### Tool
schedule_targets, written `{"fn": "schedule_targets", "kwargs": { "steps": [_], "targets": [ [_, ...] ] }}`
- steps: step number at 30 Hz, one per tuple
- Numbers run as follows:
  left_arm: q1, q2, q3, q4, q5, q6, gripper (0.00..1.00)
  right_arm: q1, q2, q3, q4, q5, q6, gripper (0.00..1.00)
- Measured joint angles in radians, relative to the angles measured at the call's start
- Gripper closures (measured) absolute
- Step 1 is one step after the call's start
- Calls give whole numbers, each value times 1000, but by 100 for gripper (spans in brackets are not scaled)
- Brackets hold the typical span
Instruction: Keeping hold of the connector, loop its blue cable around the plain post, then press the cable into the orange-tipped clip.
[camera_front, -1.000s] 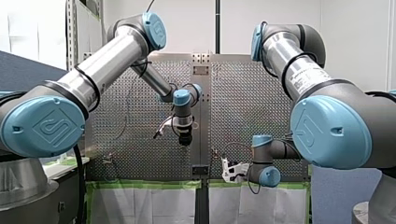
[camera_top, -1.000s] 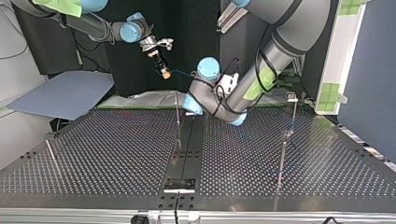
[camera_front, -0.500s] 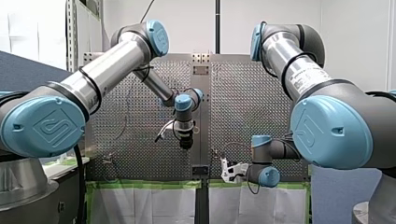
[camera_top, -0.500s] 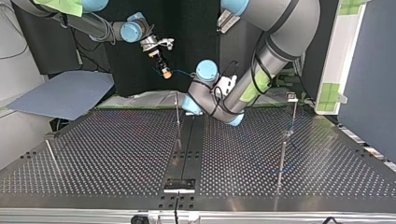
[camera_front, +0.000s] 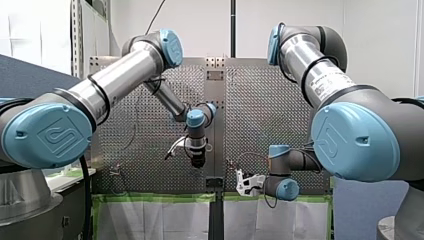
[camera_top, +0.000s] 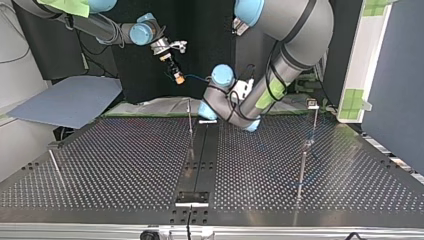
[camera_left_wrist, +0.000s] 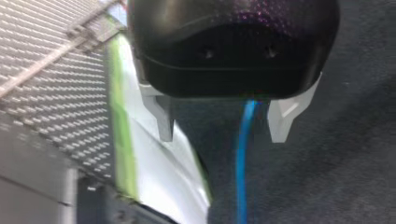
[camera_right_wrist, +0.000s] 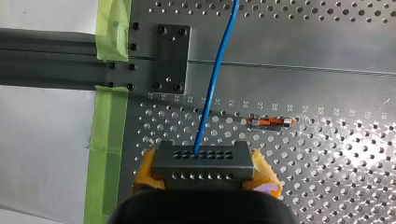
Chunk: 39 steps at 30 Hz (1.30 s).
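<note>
At my right gripper (camera_right_wrist: 204, 172): yellow pads (camera_right_wrist: 264, 173) are clamped on either side of the dark connector (camera_right_wrist: 203, 159), which sits square between them with its rows of small holes showing.
Blue cable (camera_right_wrist: 215, 79): it leaves the top face of the connector and runs straight away over the perforated table (camera_right_wrist: 327, 186), crossing a narrow seam in the plates.
Orange-tipped clip (camera_right_wrist: 271, 122): it is on the table ahead of the connector and off to one side of the cable, apart from it; the cable is not in it.
My left gripper (camera_left_wrist: 222, 123): its pale fingers (camera_left_wrist: 164, 122) stand wide apart. The blue cable hangs down between them, nearer one finger, and appears to touch neither.
Where the arms are: in the top view my right arm holds the connector up in the air beyond the table's far edge, at the view's left of centre. My left arm bends down to that far edge by the central rail (camera_top: 200, 150), and the cable spans the gap between the two.
Thin rods (camera_top: 303, 170): several stand upright on the table. From here I cannot tell which is the plain post.
Around the edge: green tape (camera_right_wrist: 106, 140) lines the table's border, and a dark bolted plate (camera_right_wrist: 171, 58) sits just beside the cable.
</note>
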Motion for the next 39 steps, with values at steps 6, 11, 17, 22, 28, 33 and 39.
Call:
{"fn": "schedule_targets", "kwargs": {
  "steps": [6,11,17,22,28,33,39],
  "targets": [
    [-2,-42,3,25,6,7,0,1,0,-1,1,0,0,100],
    [2,-47,19,65,9,-2,0,2,0,-1,0,0,-1,100],
    [-2,-69,27,109,13,-27,0,2,0,-1,-2,0,0,100],
    [-6,-113,30,116,12,-28,0,2,-1,-2,-3,0,-1,100],
    [-5,-163,40,136,9,-27,0,4,0,-2,-4,0,-1,100],
    [-1,-173,46,159,7,-30,0,5,0,-2,-4,0,-3,100],
    [6,-187,51,169,-8,-30,0,6,0,-2,-5,0,-3,100]
  ]
}}
